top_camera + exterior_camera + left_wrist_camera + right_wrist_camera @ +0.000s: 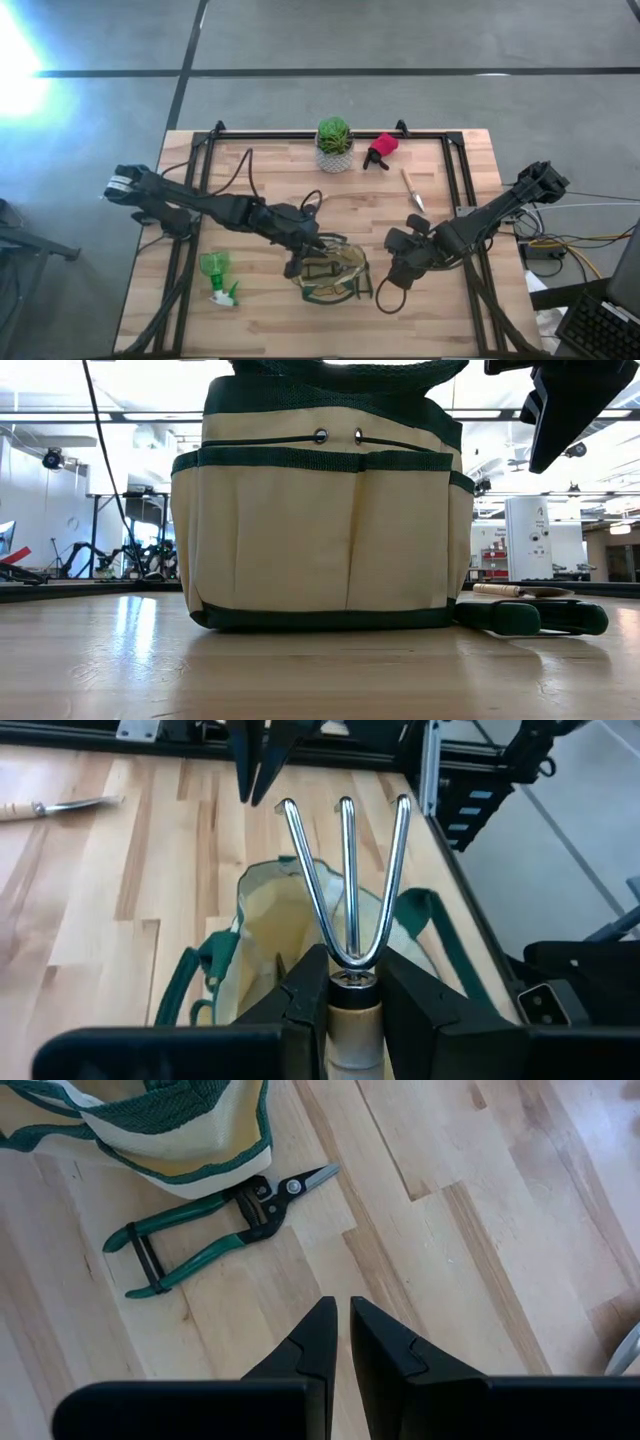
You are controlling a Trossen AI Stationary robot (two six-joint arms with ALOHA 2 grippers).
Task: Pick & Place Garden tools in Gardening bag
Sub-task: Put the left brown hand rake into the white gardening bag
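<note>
The gardening bag (335,276), cream with dark green trim, stands upright on its base near the table's front middle, its mouth open (270,920). My left gripper (345,960) hovers over its left rim, shut on a three-tined metal fork (346,870) with a wooden handle. My right gripper (342,1308) hangs shut with nothing in it, just right of the bag, above bare table. Green-handled pruners (215,1225) lie flat by the bag's right side. A green spray bottle (218,276) lies left of the bag. A trowel (412,190) and a red-and-black sprayer piece (382,148) lie farther back. My left gripper pinches the fork between its two fingers at the neck (346,982), where the wooden handle meets the metal. The fingers lie along the fork, and the tines stick out past the fingertips. The fork is lifted clear and slants down toward the table's right over the bag's mouth.
A green plant in a white pot (334,145) stands at the back middle. A black metal frame (455,180) runs along the table's back and sides. Bare wood lies in front of the bag (320,670) and at the front right.
</note>
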